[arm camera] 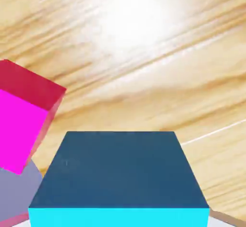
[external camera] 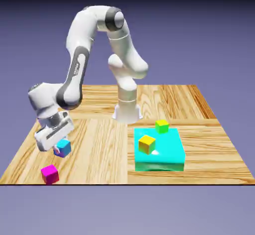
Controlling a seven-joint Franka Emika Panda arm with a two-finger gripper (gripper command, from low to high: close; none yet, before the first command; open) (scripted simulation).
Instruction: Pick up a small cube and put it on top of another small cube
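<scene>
Exterior view, largest first: the wooden bench (external camera: 99,152) carries everything, with the white robot arm (external camera: 82,32) arching from about its middle toward the exterior view's left. Next in size is the turquoise block (external camera: 172,166), a low slab on the exterior view's right; it is no container, and no box, bowl or tray shows, so nothing is contained. An orange cube (external camera: 147,145) sits on the slab; a green cube (external camera: 162,127) shows at its far edge, though whether it rests on it or stands behind, I cannot tell. Toward the exterior view's left, the end effector (arm camera: 119,219) is around the blue cube (external camera: 63,148), apparently pinching it by two opposite sides, the cube large between the tips in the hand view. Whether it is off the wood is hard to tell. The magenta cube (external camera: 50,174) lies just beside it, nearer the camera. The blue cube should handle as light, stiff and not fragile, perhaps a little slippery on its smooth faces; the best hold is square across two opposite side faces, leaving its underside free for setting down.
</scene>
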